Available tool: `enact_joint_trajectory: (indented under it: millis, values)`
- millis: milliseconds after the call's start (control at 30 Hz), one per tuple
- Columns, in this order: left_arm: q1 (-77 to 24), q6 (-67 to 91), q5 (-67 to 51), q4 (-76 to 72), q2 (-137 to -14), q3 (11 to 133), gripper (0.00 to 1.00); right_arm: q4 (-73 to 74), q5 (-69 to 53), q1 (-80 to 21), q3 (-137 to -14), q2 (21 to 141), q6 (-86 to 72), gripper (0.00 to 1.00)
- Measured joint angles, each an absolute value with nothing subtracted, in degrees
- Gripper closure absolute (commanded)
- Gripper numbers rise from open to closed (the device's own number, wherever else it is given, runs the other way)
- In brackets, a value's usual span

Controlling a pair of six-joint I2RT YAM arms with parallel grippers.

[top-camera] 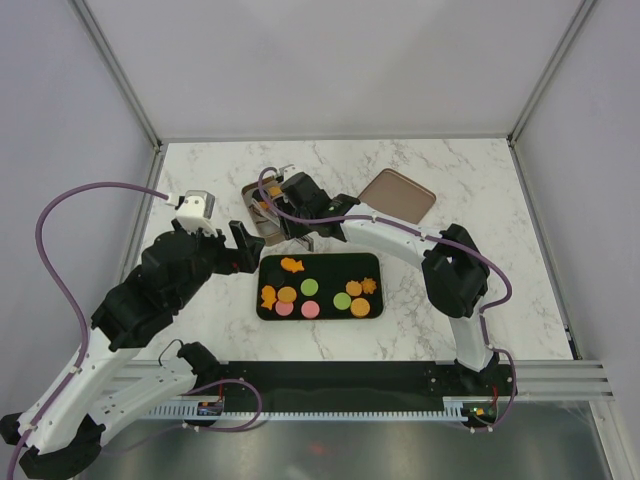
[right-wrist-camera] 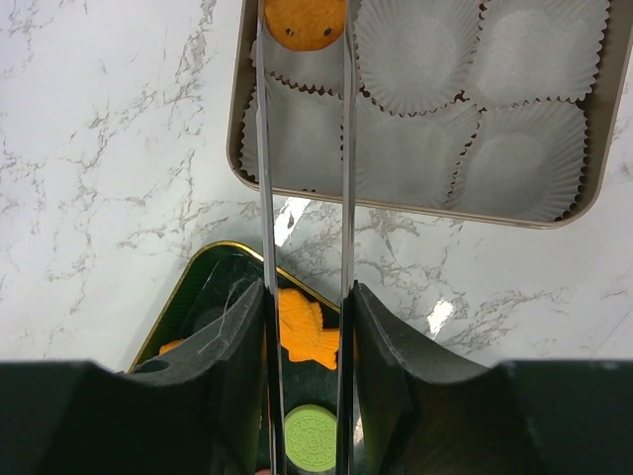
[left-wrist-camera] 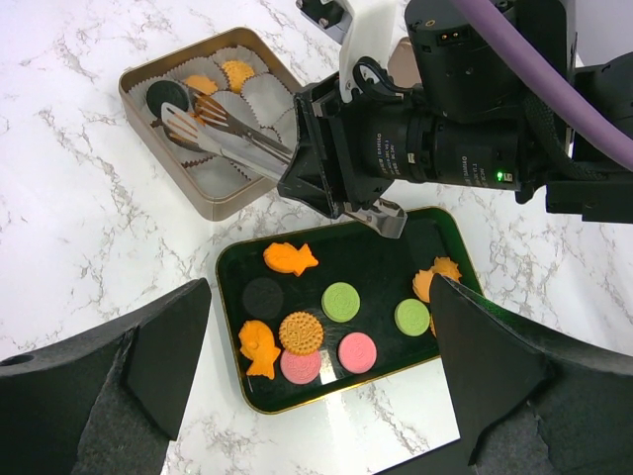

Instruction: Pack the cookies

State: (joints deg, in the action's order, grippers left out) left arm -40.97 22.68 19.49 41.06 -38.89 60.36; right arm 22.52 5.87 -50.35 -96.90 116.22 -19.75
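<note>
Marble worktop (top-camera: 200,180) inside grey enclosure walls. The right tool (right-wrist-camera: 309,327) is clenched on metal tongs (left-wrist-camera: 237,143), which reach ahead of it over a tin (right-wrist-camera: 237,119) lined with paper cups (right-wrist-camera: 514,49). One orange cookie (right-wrist-camera: 305,22) lies between the tong tips; whether it is gripped cannot be told. The left tool (left-wrist-camera: 318,297) is released, fingers spread wide, to the left of a black tray (left-wrist-camera: 366,252). Most of the other cookies (left-wrist-camera: 341,302) lie on that tray.

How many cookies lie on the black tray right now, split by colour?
Orange cookies: 6
Green cookies: 2
Pink cookies: 2
Black cookies: 1
Total: 11
</note>
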Motion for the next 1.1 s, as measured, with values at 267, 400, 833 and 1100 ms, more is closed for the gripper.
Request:
enact_joint_trajectory:
  millis: [267, 400, 833, 1100]
  values:
    - [-40.97, 22.68, 19.49, 41.06, -38.89, 60.27, 0.0, 22.55, 4.86, -50.28, -96.9, 116.25, -19.81, 0.53]
    - [-40.97, 22.7, 19.49, 41.06, -38.89, 60.07, 0.0, 22.57, 4.8, -50.24, -96.9, 116.25, -19.9, 0.5]
    - [-40.97, 22.7, 19.46, 41.06, -38.94, 59.64, 0.0, 22.74, 4.82, -49.98, -96.9, 116.25, -19.9, 0.46]
    - [-40.97, 22.7, 19.44, 41.04, -38.89, 59.61, 0.0, 24.69, 5.39, -49.47, -95.53, 113.16, -19.57, 0.48]
